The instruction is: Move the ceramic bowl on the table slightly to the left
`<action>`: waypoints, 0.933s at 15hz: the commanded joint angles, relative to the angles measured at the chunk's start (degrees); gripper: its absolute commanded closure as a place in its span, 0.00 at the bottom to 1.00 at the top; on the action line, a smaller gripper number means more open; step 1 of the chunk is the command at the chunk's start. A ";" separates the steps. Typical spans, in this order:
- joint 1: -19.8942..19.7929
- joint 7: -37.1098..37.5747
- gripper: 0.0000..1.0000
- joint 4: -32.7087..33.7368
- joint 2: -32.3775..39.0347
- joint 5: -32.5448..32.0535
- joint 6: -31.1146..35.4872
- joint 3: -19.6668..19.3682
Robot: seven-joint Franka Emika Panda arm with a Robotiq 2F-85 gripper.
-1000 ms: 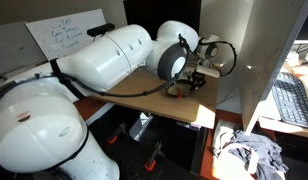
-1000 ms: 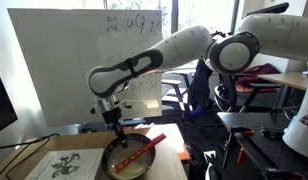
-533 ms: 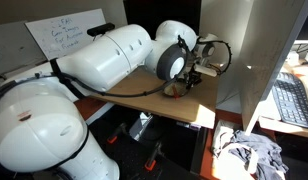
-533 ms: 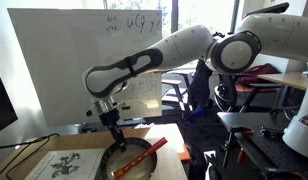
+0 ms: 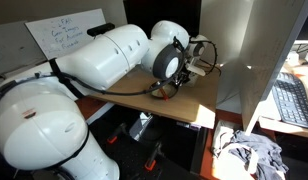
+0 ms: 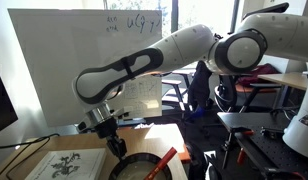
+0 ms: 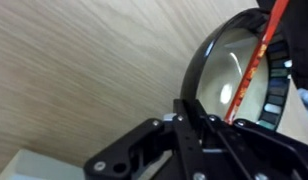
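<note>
Gripper (image 7: 186, 108) narrow, pinched on near rim of ceramic bowl (image 7: 229, 75). Bowl just beyond fingertips, dark outside, pale inside, wooden table (image 7: 84, 70) underneath. Red stick (image 7: 262, 55) lying across bowl, on side away from fingers. Printed book (image 6: 62, 165) on table beside gripper in an exterior view, apart from bowl. Whiteboard (image 6: 54, 60) well behind arm.

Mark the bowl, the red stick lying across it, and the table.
bowl (image 7: 232, 75), wrist view, on its pale inside.
red stick (image 7: 265, 45), wrist view, on the middle of its shaft.
table (image 7: 84, 70), wrist view, on bare wood.
</note>
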 commanded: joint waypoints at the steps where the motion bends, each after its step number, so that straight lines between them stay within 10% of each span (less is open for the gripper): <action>1: 0.49 -2.55 0.96 -1.19 -0.54 0.17 -3.36 1.13; 14: 3.31 -1.95 0.96 -4.81 -1.29 -0.07 -4.95 2.82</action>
